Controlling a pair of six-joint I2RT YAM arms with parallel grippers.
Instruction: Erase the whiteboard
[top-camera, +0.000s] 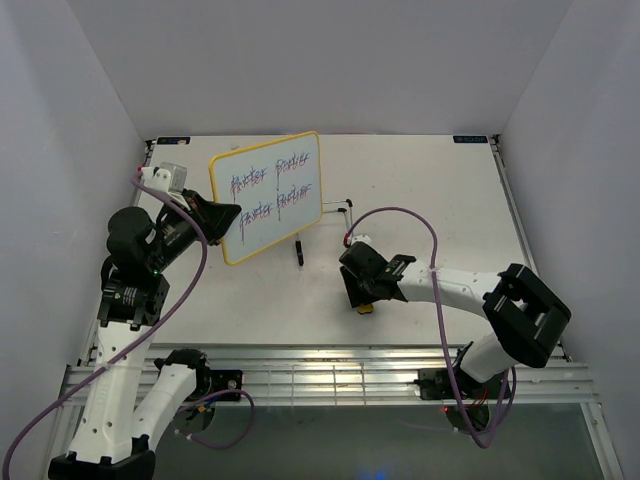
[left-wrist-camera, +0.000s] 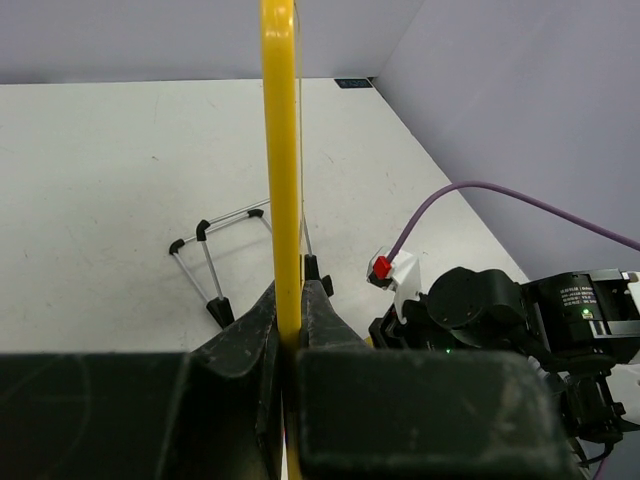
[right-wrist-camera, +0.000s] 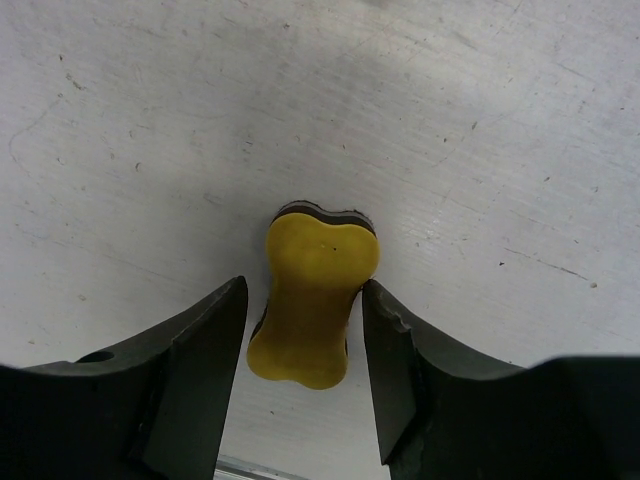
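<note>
White matte table (top-camera: 430, 200), scuffed and speckled up close in the right wrist view. Pale grey walls (top-camera: 350, 70) close it in on three sides. Metal rails (top-camera: 330, 375) run along the near edge by the arm bases.

Whiteboard (top-camera: 268, 195): left-rear part of the table, on edge and tilted, yellow frame, four clumps of purple-red scribble on its face. Whether its lower corner touches the table, cannot tell. Silver wire easel stand (left-wrist-camera: 215, 250) sits just behind it.

Left arm: rises from the near-left base, elbow folded, wrist aimed at the board's left edge. Left gripper (left-wrist-camera: 290, 310) is clamped on the yellow frame.

Right arm: forearm low, reaching leftward to mid-table, wrist pointing down. Right gripper (right-wrist-camera: 305, 300) has its fingers parted, one either side of the yellow bone-shaped eraser (right-wrist-camera: 310, 300), which lies flat on the table with narrow gaps to each finger.
</note>
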